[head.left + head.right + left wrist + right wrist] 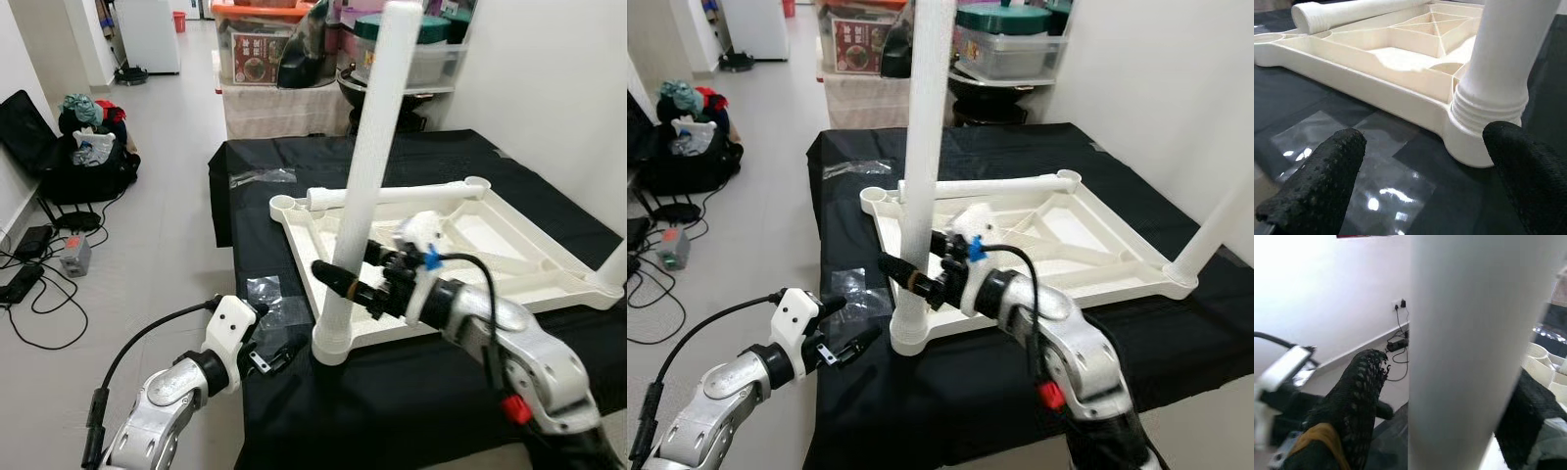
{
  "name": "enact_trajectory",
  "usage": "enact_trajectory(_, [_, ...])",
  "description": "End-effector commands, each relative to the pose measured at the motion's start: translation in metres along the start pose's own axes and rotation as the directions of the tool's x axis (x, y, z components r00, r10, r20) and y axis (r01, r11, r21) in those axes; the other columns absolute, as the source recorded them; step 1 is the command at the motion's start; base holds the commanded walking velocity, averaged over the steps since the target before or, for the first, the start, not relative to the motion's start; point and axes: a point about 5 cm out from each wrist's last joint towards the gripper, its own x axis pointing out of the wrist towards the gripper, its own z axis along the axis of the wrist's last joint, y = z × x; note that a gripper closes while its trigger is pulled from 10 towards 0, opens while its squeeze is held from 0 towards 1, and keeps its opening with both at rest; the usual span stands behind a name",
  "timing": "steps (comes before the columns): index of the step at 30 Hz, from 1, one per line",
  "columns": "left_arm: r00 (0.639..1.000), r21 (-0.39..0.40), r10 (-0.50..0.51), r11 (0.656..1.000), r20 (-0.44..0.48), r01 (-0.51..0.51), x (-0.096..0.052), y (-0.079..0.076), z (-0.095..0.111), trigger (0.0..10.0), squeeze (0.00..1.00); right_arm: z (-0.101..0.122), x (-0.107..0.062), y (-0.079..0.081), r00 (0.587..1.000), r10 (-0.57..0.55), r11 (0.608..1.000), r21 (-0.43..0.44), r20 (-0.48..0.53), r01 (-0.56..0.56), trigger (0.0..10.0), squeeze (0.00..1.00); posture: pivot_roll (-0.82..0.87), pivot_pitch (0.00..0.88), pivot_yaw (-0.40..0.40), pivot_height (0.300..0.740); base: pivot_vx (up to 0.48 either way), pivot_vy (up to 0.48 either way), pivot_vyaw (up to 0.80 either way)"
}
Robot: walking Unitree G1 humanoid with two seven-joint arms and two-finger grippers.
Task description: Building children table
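We have the white tabletop (509, 257) lying upside down on the black-covered desk (411, 392), ribbed underside up, so the corner sockets face us and the legs can go in from above. At the near left corner a white leg (367, 186) stands upright in its socket, leaning slightly to the right. Our right gripper (338, 279) is around this leg low down, its fingers (1359, 396) open on either side of the tube, which we judge is to steady or twist it into the threaded collar seen just above the socket. Our left gripper (1425, 161) waits near the same corner, low over the desk, with its fingers (1322, 171) spread wide apart and pinching nothing; it looks placed to brace the tabletop's corner.

A second leg (392, 196) lies loose across the far edge of the tabletop, ready to hand, and another leg (612, 264) rises at the right corner.

The worked corner sits close to the desk's near left edge, so we have little room on that side before the tabletop overhangs. A clear plastic bag (266, 294) lies on the cloth just left of the socket, where our left fingers would slide. Beyond the left edge there is open floor (167, 196), with bags and cables further left
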Motion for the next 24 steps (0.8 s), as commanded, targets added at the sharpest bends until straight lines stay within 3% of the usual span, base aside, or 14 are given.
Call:
enact_trajectory(1, [1.0,0.001,0.004,1.0,-0.008,-0.004,0.0,0.0,-0.003,10.0,0.0,-0.007,0.004,-0.004,0.999,-0.039,0.999,0.006,-0.03,0.039,0.0,0.0,0.11,0.0,-0.095,0.74,0.0,0.0,0.0])
enact_trajectory(3, [1.0,0.002,0.007,1.0,-0.01,-0.007,-0.001,0.0,-0.003,10.0,0.0,-0.015,0.007,-0.015,0.988,-0.139,0.989,0.043,-0.061,0.142,0.0,0.0,0.12,0.0,-0.095,0.74,0.0,0.0,0.0])
enact_trajectory(9, [1.0,0.005,0.007,1.0,-0.013,-0.007,-0.001,0.001,-0.003,10.0,0.0,-0.026,0.005,-0.023,0.962,-0.26,0.956,0.121,-0.084,0.269,0.0,0.0,0.11,0.0,-0.091,0.74,0.0,0.0,0.0])
enact_trajectory(13, [1.0,0.004,0.002,1.0,-0.013,-0.002,0.001,0.0,-0.004,10.0,0.0,-0.038,0.001,-0.029,0.92,-0.381,0.901,0.186,-0.095,0.392,0.0,0.0,0.11,0.0,-0.086,0.74,0.0,0.0,0.0])
enact_trajectory(14, [1.0,0.004,0.001,1.0,-0.012,-0.001,0.001,0.0,-0.004,10.0,0.0,-0.042,-0.004,-0.04,0.859,-0.5,0.836,0.195,-0.114,0.513,0.0,0.0,0.1,0.0,-0.083,0.74,0.0,0.0,0.0])
enact_trajectory(16, [1.0,0.004,0.001,1.0,-0.012,-0.001,0.001,0.0,-0.004,10.0,0.0,-0.042,-0.004,-0.04,0.859,-0.5,0.836,0.195,-0.114,0.513,0.0,0.0,0.1,0.0,-0.083,0.74,0.0,0.0,0.0])
enact_trajectory(17, [1.0,0.004,0.0,1.0,-0.012,0.0,0.002,-0.001,-0.004,10.0,0.0,-0.046,-0.011,-0.05,0.777,-0.614,0.751,0.203,-0.139,0.629,0.0,0.0,0.1,0.0,-0.083,0.74,0.0,0.0,0.0])
enact_trajectory(19, [1.0,0.005,0.001,1.0,-0.012,-0.001,0.002,-0.001,-0.004,10.0,0.0,-0.055,-0.038,-0.065,0.545,-0.816,0.507,0.212,-0.192,0.835,0.0,0.0,0.1,0.0,-0.084,0.74,0.0,0.0,0.0])
enact_trajectory(20, [1.0,0.005,0.002,1.0,-0.013,-0.002,0.001,0.0,-0.004,10.0,0.0,-0.057,-0.046,-0.067,0.473,-0.857,0.434,0.21,-0.205,0.876,0.0,0.0,0.1,0.0,-0.084,0.74,0.0,0.0,0.0])
enact_trajectory(21, [1.0,0.005,0.004,1.0,-0.015,-0.004,0.001,0.0,-0.005,10.0,0.0,-0.058,-0.054,-0.064,0.423,-0.88,0.384,0.203,-0.215,0.901,0.0,0.0,0.09,0.0,-0.08,0.74,0.0,0.0,0.0])
enact_trajectory(24, [1.0,0.005,0.006,1.0,-0.019,-0.006,0.001,0.0,-0.006,10.0,0.0,-0.06,-0.06,-0.059,0.393,-0.893,0.355,0.196,-0.219,0.914,0.0,0.0,0.09,0.0,-0.079,0.74,0.0,0.0,0.0])
